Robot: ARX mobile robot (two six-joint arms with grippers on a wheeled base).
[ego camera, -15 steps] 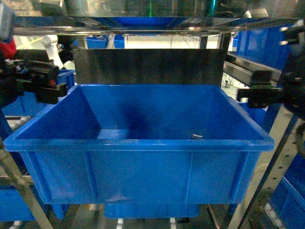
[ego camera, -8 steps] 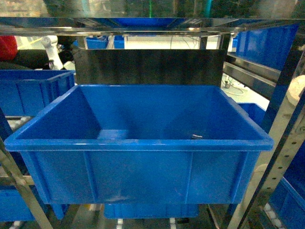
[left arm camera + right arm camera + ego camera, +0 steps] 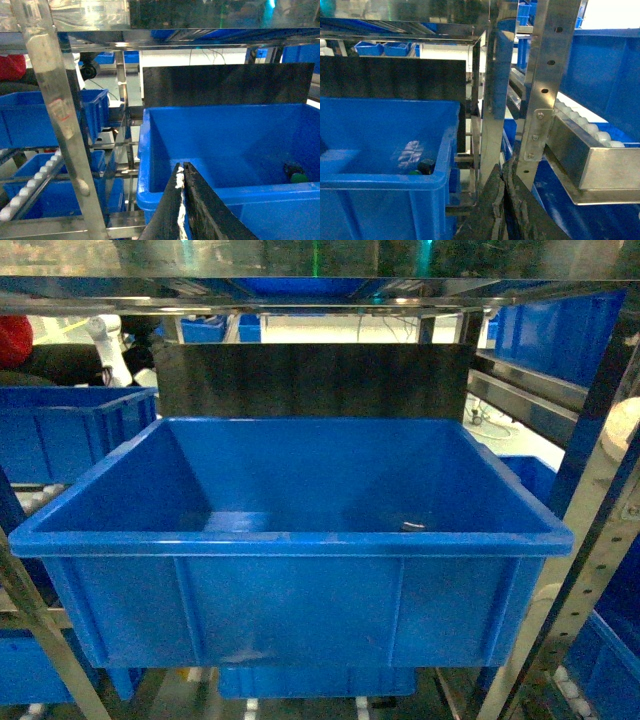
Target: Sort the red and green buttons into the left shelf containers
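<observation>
While neither arm is seen from the head camera, each gripper is shown by its own wrist camera. The left gripper (image 3: 182,172) is seen with its dark fingers pressed together, nothing held between them; a strip of whitish padding is visible along the seam. Directly beyond its tips, the near rim of a big blue bin (image 3: 225,195) is met, and the tips are raised just above that rim. Farther in and to the right of the left gripper, a small dark button with a green cap (image 3: 298,176) is found on the bin floor, close to the right wall.

The right gripper (image 3: 502,172) is likewise closed, finger against finger, and empty. It is placed outside the bin — the bin's right-hand corner lies to its left, and a steel shelf post (image 3: 497,85) stands straight ahead of it. Just inside that corner, left of the gripper, the same small dark object with a touch of green is glimpsed. To its right, a roller rail (image 3: 580,125) and another blue bin (image 3: 610,75) are seen.
</observation>
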